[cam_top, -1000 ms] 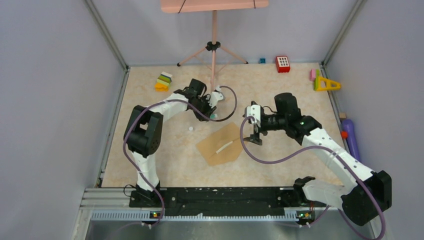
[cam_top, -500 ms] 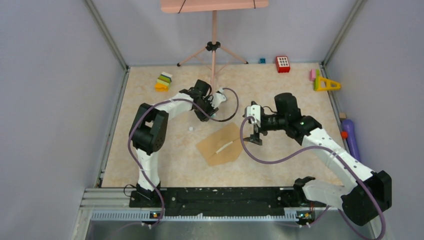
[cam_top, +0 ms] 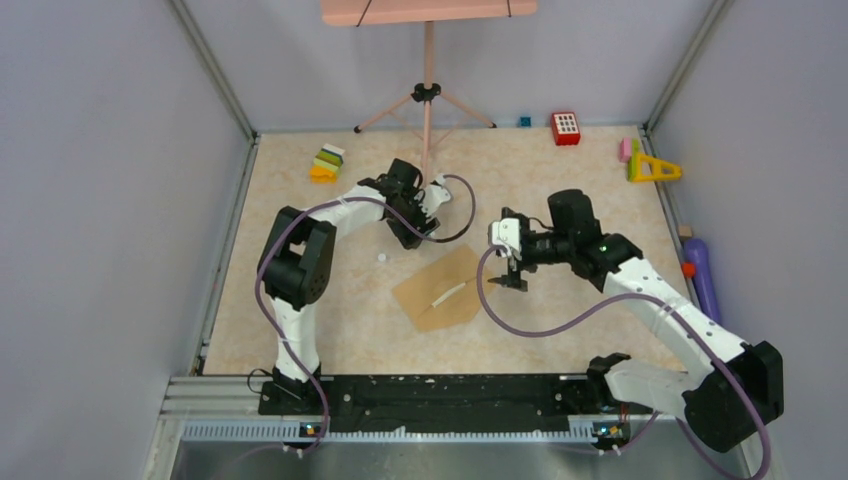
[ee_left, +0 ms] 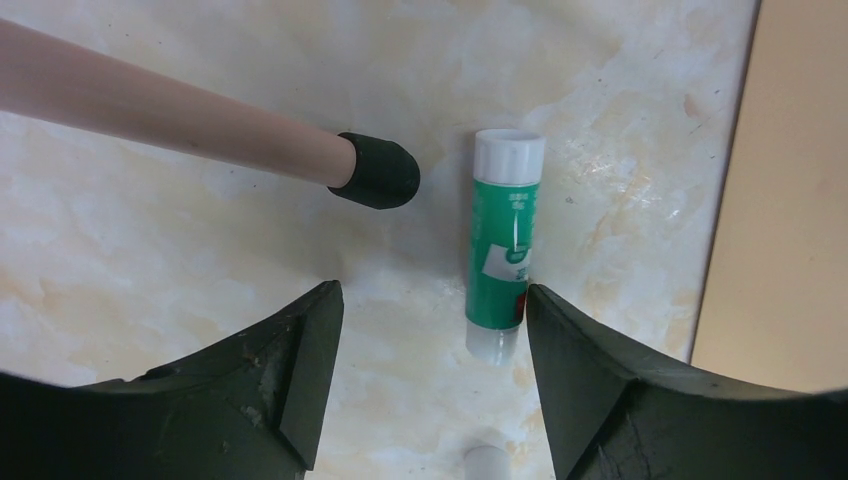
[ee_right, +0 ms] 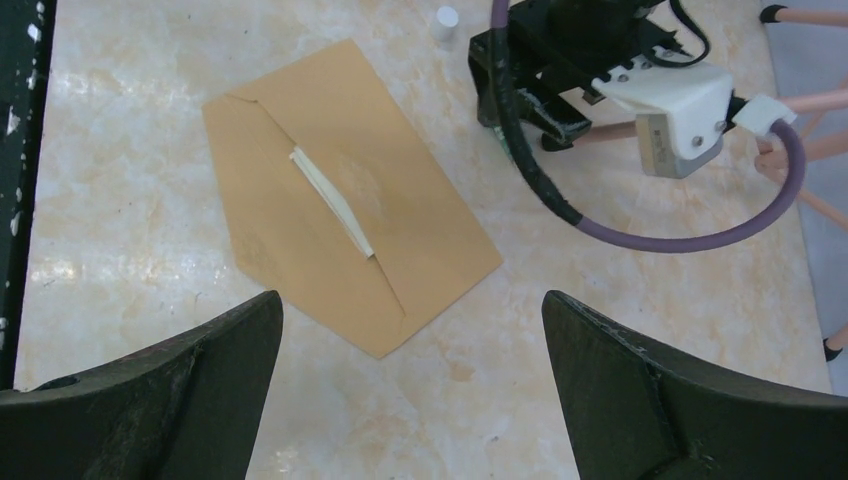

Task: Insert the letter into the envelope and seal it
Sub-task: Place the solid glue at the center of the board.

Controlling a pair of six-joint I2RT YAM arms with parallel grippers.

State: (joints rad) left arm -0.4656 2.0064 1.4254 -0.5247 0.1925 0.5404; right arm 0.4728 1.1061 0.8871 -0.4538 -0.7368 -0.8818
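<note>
- Two arms in view, neither one holding anything.
- Letter [ee_right: 335, 205] sits inside the envelope [ee_right: 420, 225]. Only a thin cream strip shows along the mouth.
- Envelope lies flat mid-table, flap [ee_right: 270, 245] open and not yet folded.
- My read: insertion is done and we're on the seal step.
- Left gripper [ee_left: 432, 300]: jaws apart, low over the table by the tripod foot [ee_left: 375, 172]. Glue stick [ee_left: 503, 245] lies between the fingers, hard by one of them, ungripped.
- Right gripper [ee_right: 410, 300]: jaws fully wide, hovering over the envelope, touching nothing.
- I can't tell whether the flap has glue on it.
- If not, I'd centre the left jaws on the stick before closing.
- If so, I'd tuck the strip, fold the flap over and press. The right arm is nearest.
</note>
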